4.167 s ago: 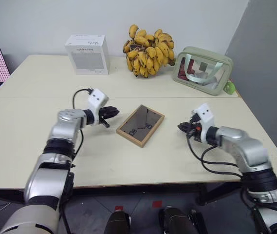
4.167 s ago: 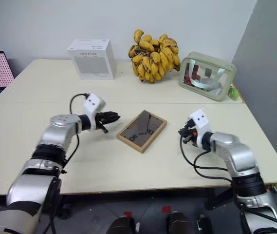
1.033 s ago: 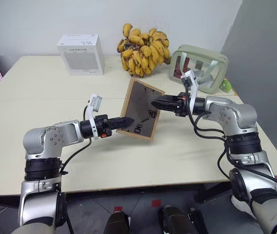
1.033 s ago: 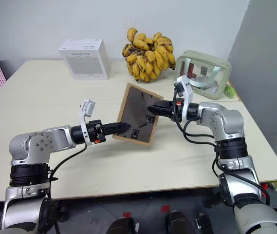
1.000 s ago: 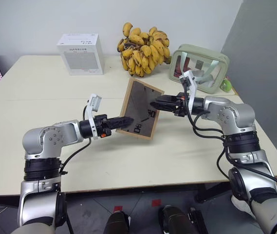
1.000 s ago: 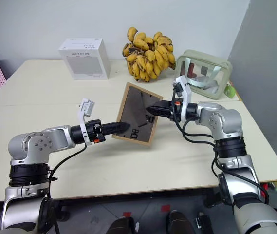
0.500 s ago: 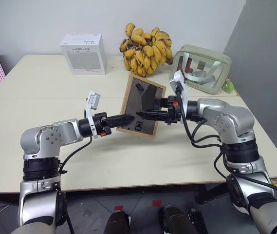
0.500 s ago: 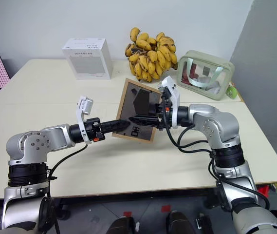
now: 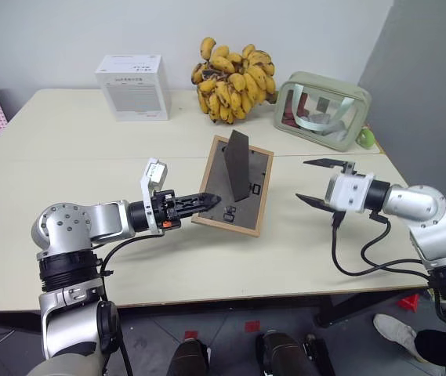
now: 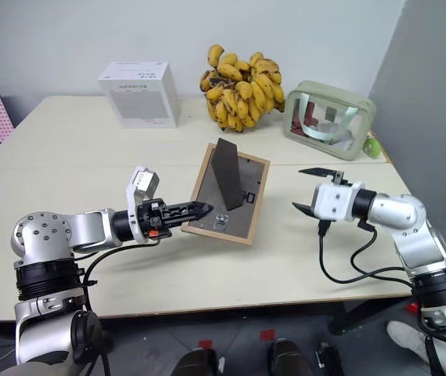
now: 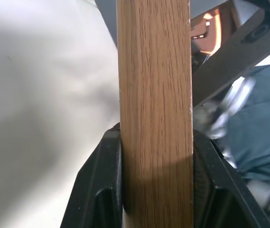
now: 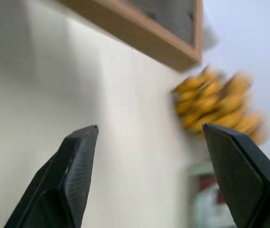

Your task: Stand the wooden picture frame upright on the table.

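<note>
Wooden picture frame (image 9: 237, 183) back-up, dark stand unfolded.

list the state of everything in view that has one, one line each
wooden picture frame: dark back facing up, tilted, left edge held, not yet upright
fold-out stand: swung out from the back
left gripper: shut on the frame's edge
right gripper: open, apart from the frame
white printed box: upright, closed
bananas: one bunch, resting on the table
green pouch: standing on the table
</note>
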